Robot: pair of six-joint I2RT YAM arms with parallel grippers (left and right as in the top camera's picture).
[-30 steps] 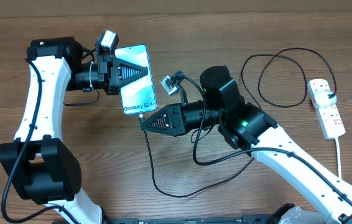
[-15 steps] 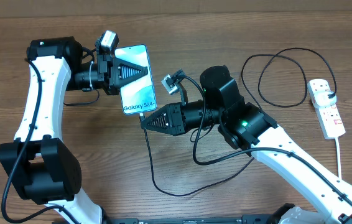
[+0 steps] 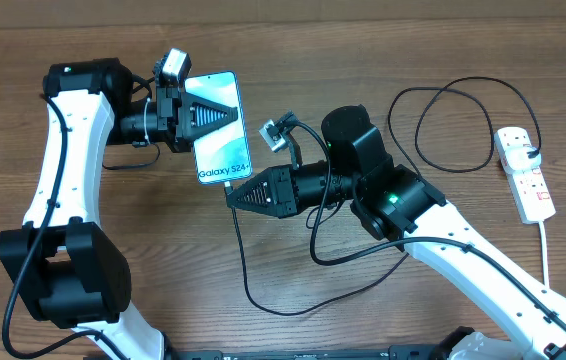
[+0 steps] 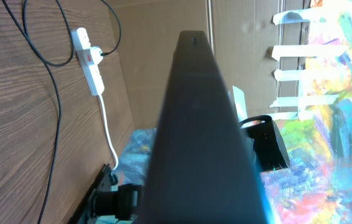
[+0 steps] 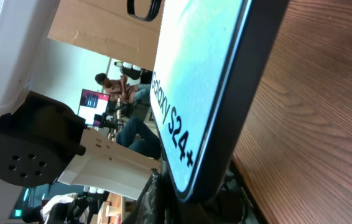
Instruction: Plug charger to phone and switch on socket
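The left arm (image 3: 63, 150) reaches in from the left, its jaws closed on the phone (image 3: 218, 128), one finger lying dark across the pale blue screen. The phone sits left of centre over the desk (image 3: 383, 45), screen up, with the "Galaxy S24" end pointing toward the right arm (image 3: 393, 195). The right jaws are pinched narrow on the tip of the charger (image 3: 241, 255), right against that lower end of the phone; whether the tip is seated in the port cannot be told. From there the black cable drops toward the near edge, loops back under the right arm, and circles again at the far right before reaching the socket (image 3: 526, 175). The socket lies well apart from the phone, near the right edge, its white cord (image 3: 546, 250) trailing toward the front. The left wrist view shows the phone edge-on, with the socket far off.
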